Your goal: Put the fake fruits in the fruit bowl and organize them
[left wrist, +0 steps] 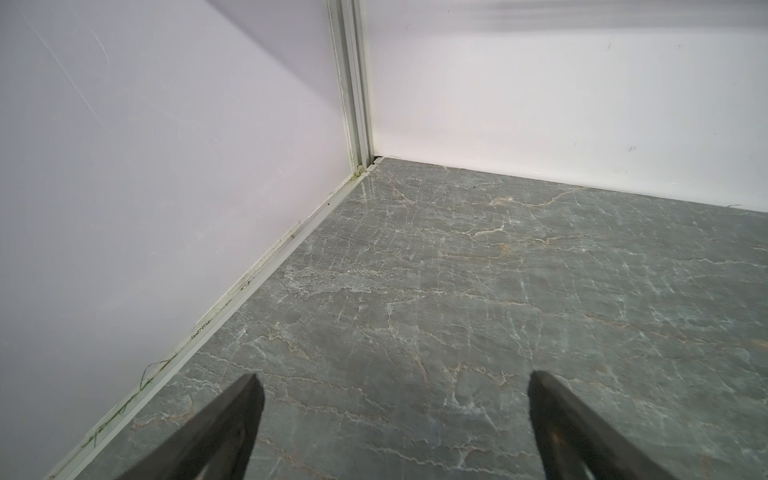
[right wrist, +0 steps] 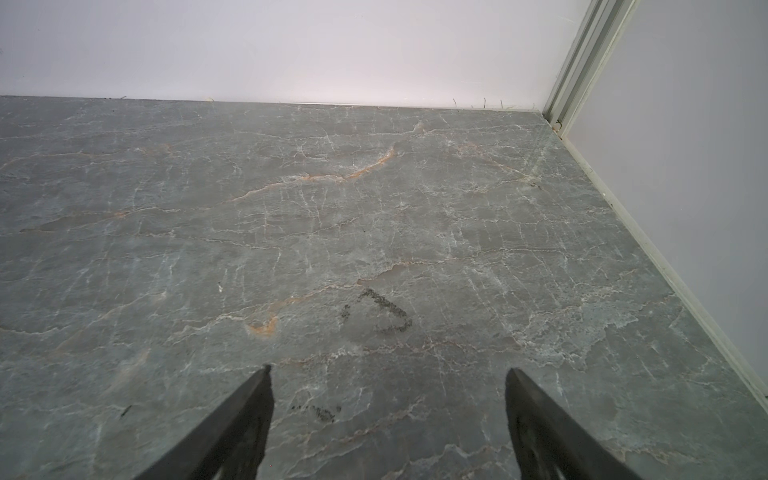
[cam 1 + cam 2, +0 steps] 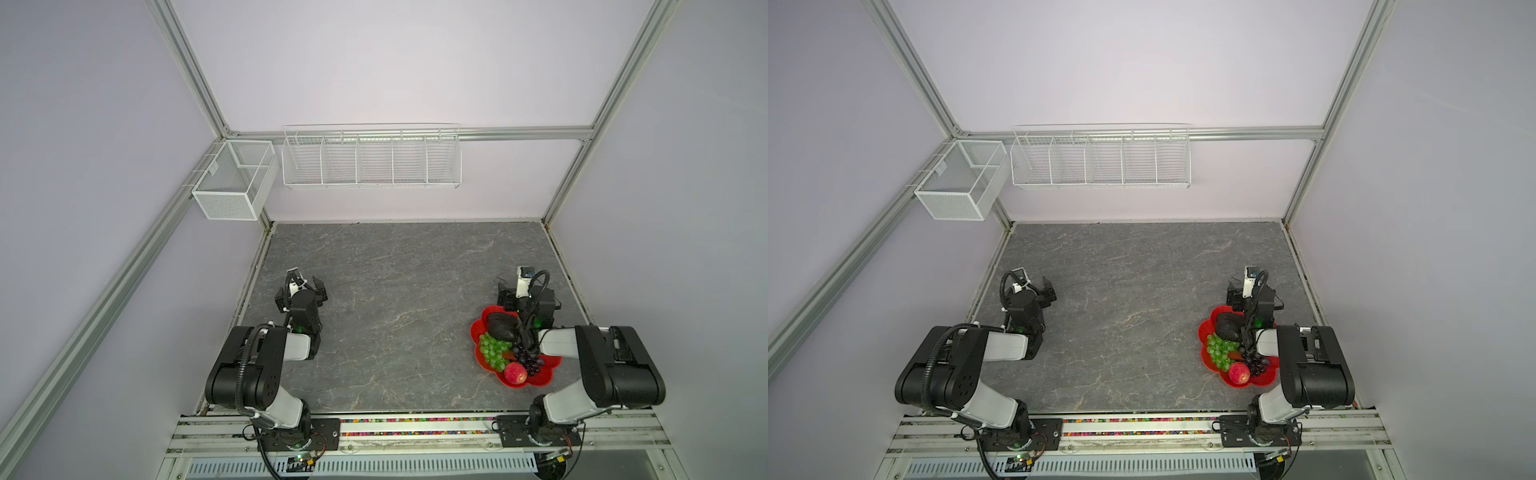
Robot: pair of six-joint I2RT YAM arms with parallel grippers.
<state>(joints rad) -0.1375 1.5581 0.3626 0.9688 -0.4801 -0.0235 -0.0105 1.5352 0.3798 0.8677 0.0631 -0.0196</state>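
Grey marble tabletop [image 3: 395, 270] carries the fruit bowl [image 3: 540, 380] at its near right, under my right arm, with the green grape bunch [image 3: 492, 351], purple grape bunch [image 3: 530, 362], apple [image 3: 515, 372] and one avocado [image 3: 503, 327] inside. Only the top views show that. The wrist views see just stone, yet they alone confirm the left gripper [image 1: 393, 374] and right gripper [image 2: 388, 369] spread wide, empty. My worry: a low pull-back could clip the avocado and roll it out.
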